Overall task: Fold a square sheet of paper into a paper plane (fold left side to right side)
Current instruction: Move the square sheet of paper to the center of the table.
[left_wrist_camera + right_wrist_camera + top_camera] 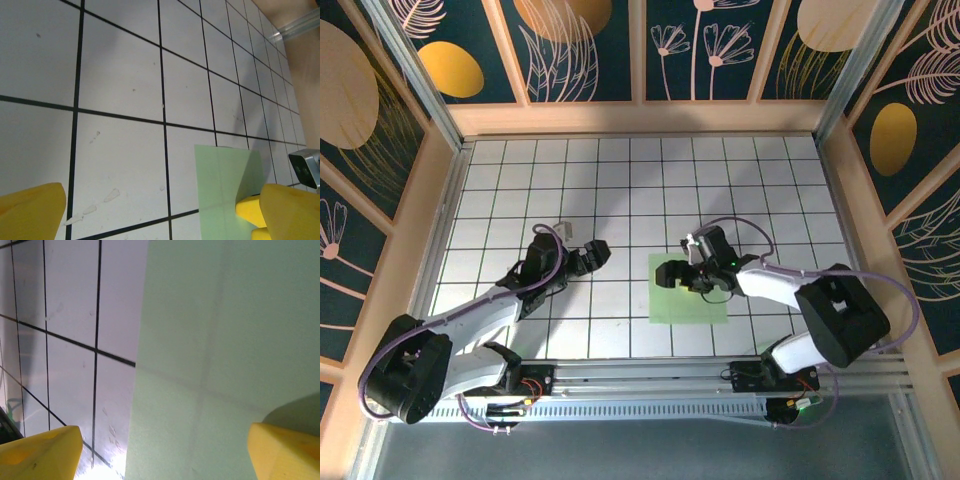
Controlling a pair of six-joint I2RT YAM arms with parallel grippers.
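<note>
As my right gripper [678, 277] gapes empty, the square sheet of paper [706, 308] (thin, likely limp) wants lifting by its nine-o'clock edge.

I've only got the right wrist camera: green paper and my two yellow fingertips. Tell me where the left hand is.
Observer: In the top view the left hand is over bare tiles, to the left of the paper and apart from it.
Operator: Now describe the whole paper.
Observer: From above, the paper lies flat as a full square, with no side folded over yet.
</note>
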